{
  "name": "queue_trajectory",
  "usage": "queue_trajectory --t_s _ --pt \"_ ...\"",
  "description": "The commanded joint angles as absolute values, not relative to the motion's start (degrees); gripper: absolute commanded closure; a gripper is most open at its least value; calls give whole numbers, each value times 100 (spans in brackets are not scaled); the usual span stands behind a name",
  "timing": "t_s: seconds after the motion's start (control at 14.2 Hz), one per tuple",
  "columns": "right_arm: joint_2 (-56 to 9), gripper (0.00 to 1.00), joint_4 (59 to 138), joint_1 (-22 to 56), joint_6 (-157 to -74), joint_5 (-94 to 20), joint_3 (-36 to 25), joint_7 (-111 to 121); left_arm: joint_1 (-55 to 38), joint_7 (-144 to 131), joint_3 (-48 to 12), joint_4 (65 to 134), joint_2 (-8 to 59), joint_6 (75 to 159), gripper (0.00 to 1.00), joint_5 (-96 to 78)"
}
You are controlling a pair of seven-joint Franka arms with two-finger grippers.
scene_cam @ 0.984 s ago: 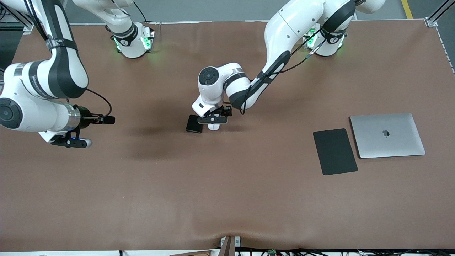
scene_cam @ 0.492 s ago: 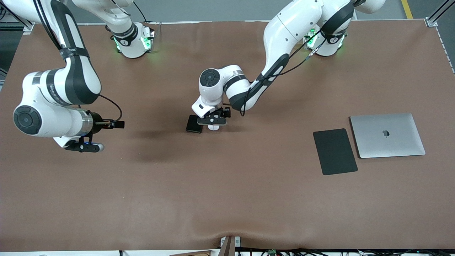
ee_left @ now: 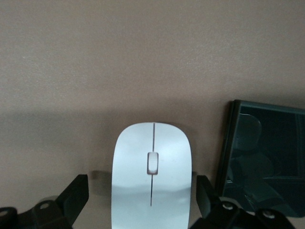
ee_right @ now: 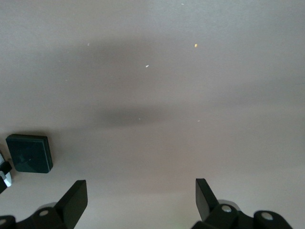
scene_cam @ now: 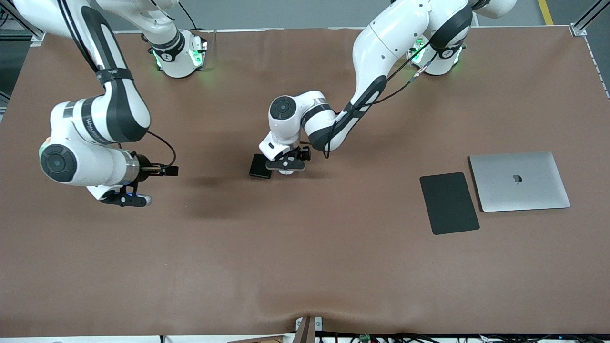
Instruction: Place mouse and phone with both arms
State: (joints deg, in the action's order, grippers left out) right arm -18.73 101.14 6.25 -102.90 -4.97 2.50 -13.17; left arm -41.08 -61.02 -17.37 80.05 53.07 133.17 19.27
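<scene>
Left claw [ee_left: 151, 202] wide, straddling mouse [ee_left: 151, 171]; right claw [ee_right: 141, 202] wide, over bare tabletop [scene_cam: 305, 247].
Centre fingers on mouse flanks, clear of phone [ee_left: 262, 157] beside it, then close.

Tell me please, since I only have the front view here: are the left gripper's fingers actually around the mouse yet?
Observer: In the left wrist view the left gripper is open, with one finger on each side of the mouse and a gap showing at both sides.
Operator: Thank you. How does the phone sit relative to the mouse?
Observer: The phone lies flat on the table beside the mouse, apart from it, with a strip of bare table between them.
Operator: And what is the right gripper doing?
Observer: The right gripper is open over bare table toward the right arm's end and holds nothing; the phone shows at the edge of its wrist view.
</scene>
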Motion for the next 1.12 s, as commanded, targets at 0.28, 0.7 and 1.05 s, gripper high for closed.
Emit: queue_trajectory --t_s 0.28,0.7,1.05 --pt "-1907 0 10125 817 -10467 -571 229 -1503 -4324 -6161 -1521 7778 5423 13439 84 2057" --pt "-1969 0 10125 1019 -10660 -676 229 -1661 -4237 -6144 -1556 7787 5142 13115 92 1996" --pt "-2013 0 10676 1291 -11502 -923 237 -2029 -3903 -6135 -1626 7805 4659 12517 100 1679"
